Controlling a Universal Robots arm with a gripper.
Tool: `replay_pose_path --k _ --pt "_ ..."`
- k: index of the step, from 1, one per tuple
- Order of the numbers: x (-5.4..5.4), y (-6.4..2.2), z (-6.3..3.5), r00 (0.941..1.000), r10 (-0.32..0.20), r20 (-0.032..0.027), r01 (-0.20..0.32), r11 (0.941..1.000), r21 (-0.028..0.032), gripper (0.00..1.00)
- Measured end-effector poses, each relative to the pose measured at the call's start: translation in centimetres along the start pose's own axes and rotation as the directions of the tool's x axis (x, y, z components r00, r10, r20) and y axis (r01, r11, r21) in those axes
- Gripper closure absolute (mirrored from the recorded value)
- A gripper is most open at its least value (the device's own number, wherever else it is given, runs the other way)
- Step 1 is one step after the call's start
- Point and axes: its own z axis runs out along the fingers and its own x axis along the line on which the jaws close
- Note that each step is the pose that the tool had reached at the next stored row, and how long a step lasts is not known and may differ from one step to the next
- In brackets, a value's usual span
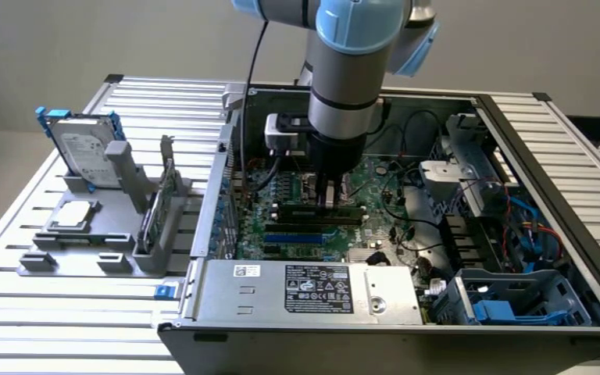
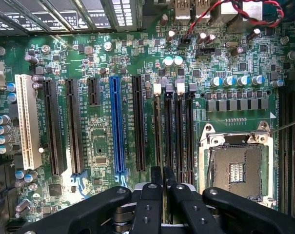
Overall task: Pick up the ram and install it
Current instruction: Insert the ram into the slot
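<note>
My gripper [image 1: 330, 201] reaches down into the open computer case [image 1: 546, 160], over the green motherboard [image 1: 378, 187]. The ram [image 1: 319, 212], a dark narrow stick, lies along the memory slots right under the fingertips, level with the board. In the wrist view the two black fingers [image 2: 151, 195] stand close together with the stick edge-on between them, lined up with the row of dark memory slots [image 2: 179, 131] beside the processor socket [image 2: 237, 170]. The gripper is shut on the ram.
At the exterior view's left a grey fixture [image 1: 81, 234] holds a silver hard drive with blue rails [image 1: 83, 147] and an upright card [image 1: 165, 195]. The power supply [image 1: 311, 287] closes the case's near side. Cables and a blue drive cage [image 1: 508, 301] crowd the right.
</note>
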Motion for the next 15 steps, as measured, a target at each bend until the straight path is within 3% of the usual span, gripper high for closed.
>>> replay_pose_path --k 9,12,15 --pt "0.02 0.0 0.28 1.0 0.0 -0.0004 0.0 1.0 0.0007 0.85" --pt "0.01 0.0 0.24 1.0 0.0 -0.0001 0.0 1.0 0.0007 0.72" --pt "0.0 0.01 -0.21 1.0 0.0 -0.0001 0.0 1.0 0.0006 0.72"
